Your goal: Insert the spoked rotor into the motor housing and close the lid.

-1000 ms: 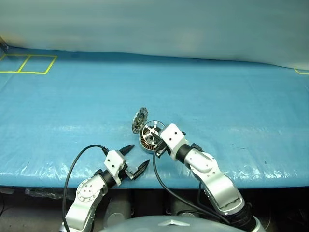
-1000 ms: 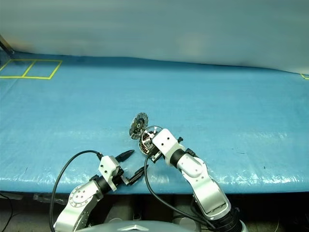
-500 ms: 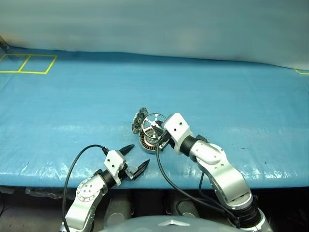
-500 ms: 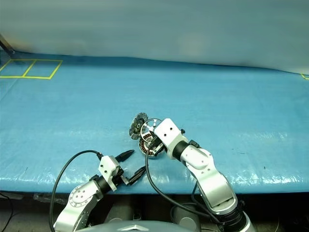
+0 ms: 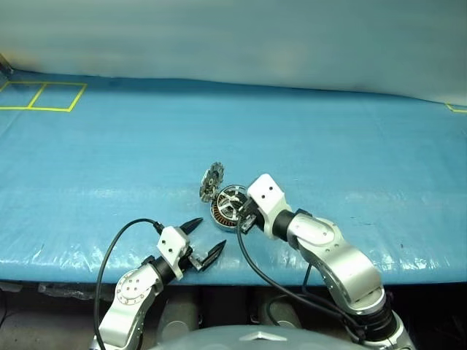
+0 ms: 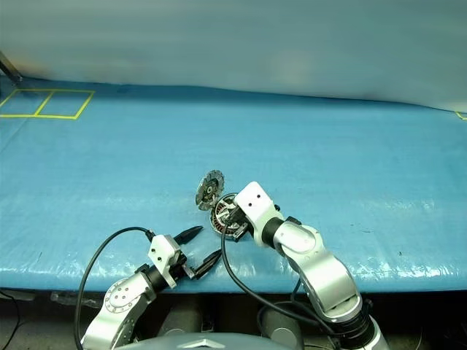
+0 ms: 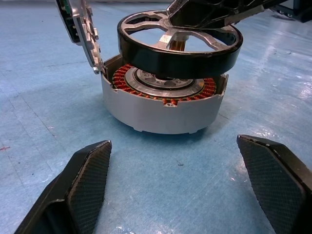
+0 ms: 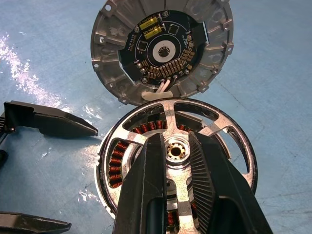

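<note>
Two tools are at work near the front edge of the blue surface (image 5: 350,146). The right tool (image 8: 175,161) is pinched on the hub of the spoked rotor (image 7: 179,46), holding the wheel roughly level just above the motor housing (image 7: 163,105), rim not yet down inside the case; a grip at the centre keeps the rim free to drop around the copper windings. The housing sits on the surface a little in from the front edge, about midway along it. The lid (image 8: 161,48) stands swung back on its hinge, circuit side facing the rotor, leaving the mouth unobstructed. The left tool (image 5: 203,239) waits low, just in front of the housing, fingers spread wide and holding nothing, apparently positioned to steady the case or close the lid afterwards.
</note>
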Available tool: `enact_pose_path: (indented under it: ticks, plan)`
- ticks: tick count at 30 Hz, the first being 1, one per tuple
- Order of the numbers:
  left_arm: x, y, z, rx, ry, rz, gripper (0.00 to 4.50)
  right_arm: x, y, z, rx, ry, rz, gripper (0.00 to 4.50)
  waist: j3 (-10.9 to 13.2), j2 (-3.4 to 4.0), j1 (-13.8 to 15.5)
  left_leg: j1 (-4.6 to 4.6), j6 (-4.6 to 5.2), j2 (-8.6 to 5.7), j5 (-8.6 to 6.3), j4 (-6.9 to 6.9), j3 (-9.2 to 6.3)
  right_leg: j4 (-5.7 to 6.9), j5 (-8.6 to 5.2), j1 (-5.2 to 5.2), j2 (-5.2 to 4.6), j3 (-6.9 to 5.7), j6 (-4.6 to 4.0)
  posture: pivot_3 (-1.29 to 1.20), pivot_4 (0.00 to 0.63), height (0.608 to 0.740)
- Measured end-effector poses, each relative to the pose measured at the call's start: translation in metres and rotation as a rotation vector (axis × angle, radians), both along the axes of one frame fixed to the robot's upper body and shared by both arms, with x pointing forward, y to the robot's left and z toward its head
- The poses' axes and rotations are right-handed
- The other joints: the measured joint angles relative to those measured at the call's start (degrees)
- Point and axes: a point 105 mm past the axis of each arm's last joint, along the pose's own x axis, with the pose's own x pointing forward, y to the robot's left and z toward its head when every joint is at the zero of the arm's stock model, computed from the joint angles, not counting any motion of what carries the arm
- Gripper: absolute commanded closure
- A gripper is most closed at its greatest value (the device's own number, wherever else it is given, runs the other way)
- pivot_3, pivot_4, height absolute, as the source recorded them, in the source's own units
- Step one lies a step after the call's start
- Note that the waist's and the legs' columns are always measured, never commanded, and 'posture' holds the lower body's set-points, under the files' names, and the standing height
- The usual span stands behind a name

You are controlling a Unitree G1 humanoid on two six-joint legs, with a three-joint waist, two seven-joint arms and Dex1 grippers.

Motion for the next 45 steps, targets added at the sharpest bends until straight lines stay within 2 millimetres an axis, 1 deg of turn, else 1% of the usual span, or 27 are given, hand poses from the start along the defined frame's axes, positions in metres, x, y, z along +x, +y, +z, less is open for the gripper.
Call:
enact_pose_path:
  ticks: [9,12,20,30,32,37,42,44,45]
  plan:
    - [-0.001,0.001,0.000,0.001,0.006,-0.002,0.00,-0.002,0.004,0.000,0.053,0.024,-0.020,4.15,0.0,0.00,0.0,-0.01,0.00,0.00,0.00,-0.01,0.00,0.00,0.00,0.00,0.01,0.00,0.00,0.00,0.150,0.740]
    - [-0.001,0.001,0.000,0.003,0.008,-0.003,0.00,-0.003,0.003,-0.005,0.051,0.043,-0.031,4.15,0.0,0.00,0.0,-0.01,0.00,0.00,0.00,-0.01,0.01,-0.01,0.00,-0.01,0.00,0.00,0.00,0.00,0.150,0.740]
    - [-0.002,0.002,-0.001,0.009,0.006,-0.005,0.00,-0.001,0.004,-0.008,0.068,0.050,-0.040,4.15,0.0,0.00,-0.1,0.00,0.00,0.01,0.00,-0.01,0.00,-0.01,0.00,0.00,0.01,0.01,0.00,0.00,0.150,0.740]
    - [-0.002,0.004,0.003,0.035,-0.049,0.007,0.00,0.001,0.006,-0.009,0.083,0.051,-0.044,4.15,0.0,0.01,-0.1,-0.02,-0.01,0.00,-0.01,0.00,0.00,-0.01,0.00,-0.01,-0.01,0.00,0.01,0.00,0.150,0.740]
    - [-0.002,0.005,0.003,0.042,-0.056,0.011,0.00,0.001,0.005,-0.014,0.079,0.068,-0.052,4.15,0.0,0.01,0.0,-0.03,-0.01,0.00,-0.01,-0.01,0.00,-0.02,0.00,-0.01,-0.01,0.00,0.00,0.00,0.150,0.740]
    - [-0.002,0.005,0.001,0.043,-0.050,0.013,0.00,0.004,0.004,-0.017,0.087,0.063,-0.064,4.15,0.0,0.01,0.0,-0.03,0.00,0.00,-0.01,-0.02,0.00,-0.02,0.00,-0.02,0.00,0.00,0.00,0.00,0.150,0.740]
    - [-0.002,0.005,0.001,0.042,-0.050,0.013,0.00,0.005,0.000,-0.028,0.075,0.090,-0.081,4.15,0.0,0.01,0.0,-0.05,0.01,-0.02,-0.02,-0.02,0.01,-0.04,0.00,-0.02,-0.03,-0.01,0.01,0.00,0.150,0.740]
    - [-0.002,0.005,0.001,0.042,-0.050,0.013,0.00,0.004,0.000,-0.029,0.080,0.090,-0.077,3.41,0.0,0.01,0.0,-0.04,0.01,-0.02,-0.02,-0.02,0.01,-0.04,0.00,-0.02,-0.02,0.00,0.01,0.00,0.150,0.740]
    - [-0.002,0.005,0.001,0.042,-0.050,0.013,0.00,0.004,0.000,-0.030,0.083,0.090,-0.078,3.20,0.0,0.01,0.0,-0.05,0.01,-0.02,-0.02,-0.02,0.00,-0.04,0.00,-0.02,-0.02,-0.01,0.01,0.00,0.150,0.740]
